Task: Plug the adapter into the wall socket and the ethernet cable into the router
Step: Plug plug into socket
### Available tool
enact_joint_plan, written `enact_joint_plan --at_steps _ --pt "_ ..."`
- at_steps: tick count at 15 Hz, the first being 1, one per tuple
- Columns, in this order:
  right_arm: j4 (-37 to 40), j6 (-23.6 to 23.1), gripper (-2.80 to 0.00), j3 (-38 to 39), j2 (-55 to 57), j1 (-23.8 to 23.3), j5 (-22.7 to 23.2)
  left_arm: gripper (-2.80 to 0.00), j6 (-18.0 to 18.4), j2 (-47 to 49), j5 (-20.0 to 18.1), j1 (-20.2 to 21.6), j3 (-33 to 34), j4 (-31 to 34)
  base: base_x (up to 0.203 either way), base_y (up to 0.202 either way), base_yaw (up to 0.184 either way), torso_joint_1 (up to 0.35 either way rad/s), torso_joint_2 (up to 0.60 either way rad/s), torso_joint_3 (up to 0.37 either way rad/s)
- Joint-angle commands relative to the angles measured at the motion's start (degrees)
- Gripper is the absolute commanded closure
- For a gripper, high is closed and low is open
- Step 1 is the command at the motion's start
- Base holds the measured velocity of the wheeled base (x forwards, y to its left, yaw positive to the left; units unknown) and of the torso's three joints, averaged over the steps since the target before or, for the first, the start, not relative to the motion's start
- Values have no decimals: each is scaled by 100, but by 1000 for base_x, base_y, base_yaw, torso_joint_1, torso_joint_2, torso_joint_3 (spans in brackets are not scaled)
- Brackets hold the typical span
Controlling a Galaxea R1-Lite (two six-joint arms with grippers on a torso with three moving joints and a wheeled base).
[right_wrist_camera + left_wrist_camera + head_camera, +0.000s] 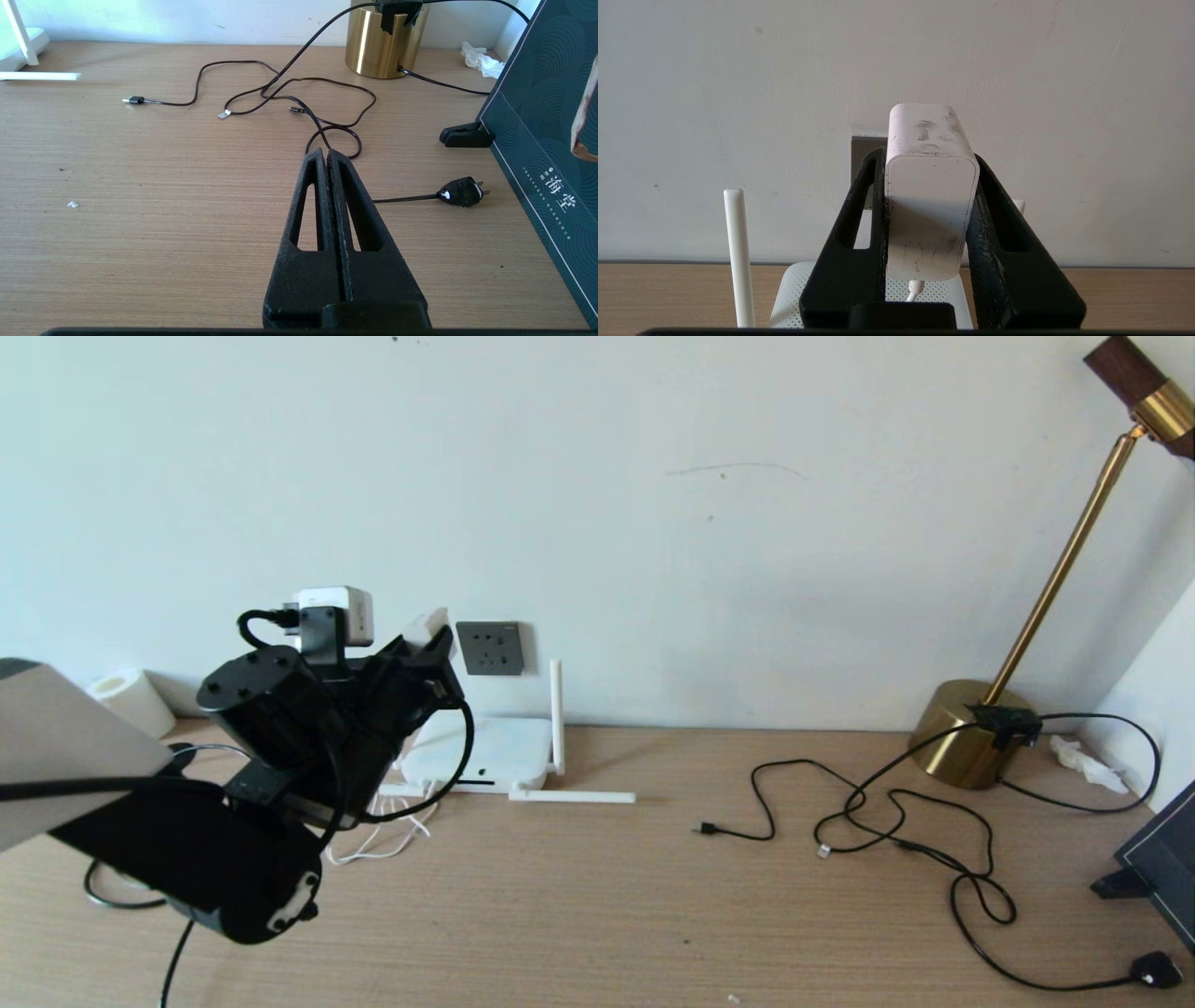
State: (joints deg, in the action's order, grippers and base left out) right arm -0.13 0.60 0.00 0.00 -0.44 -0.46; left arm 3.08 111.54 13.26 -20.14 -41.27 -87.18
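Observation:
My left gripper [431,646] is shut on the white adapter [930,210], one black finger on each side. It holds the adapter up in the air close to the wall. The adapter's thin white cord [915,290] hangs down from it. The dark grey wall socket [492,648] is just right of the adapter [426,629]; only a sliver of the socket [863,143] shows behind one finger. Below lies the white router [490,754]. A black cable loop [98,896] lies under my left arm; I cannot tell whether it is the ethernet cable. My right gripper [325,152] hovers shut and empty over the table.
One router antenna [555,714] stands upright and another [574,795] lies flat. Thin black cables [887,821] with small plugs sprawl at the right, one ending in a black plug [462,192]. A brass lamp base [962,733], a dark box [537,140] and a paper roll [131,700] are nearby.

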Motion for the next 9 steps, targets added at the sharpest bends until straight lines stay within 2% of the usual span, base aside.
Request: enact_joint_plan --at_steps 1,9 --pt "4 1 0 0 9 0 2 0 -1 25 10 1 -2 -48 0 0 0 0 0 0" --pt "-2 1 0 0 9 0 2 0 -1 25 10 -25 19 -48 0 0 0 0 0 0"
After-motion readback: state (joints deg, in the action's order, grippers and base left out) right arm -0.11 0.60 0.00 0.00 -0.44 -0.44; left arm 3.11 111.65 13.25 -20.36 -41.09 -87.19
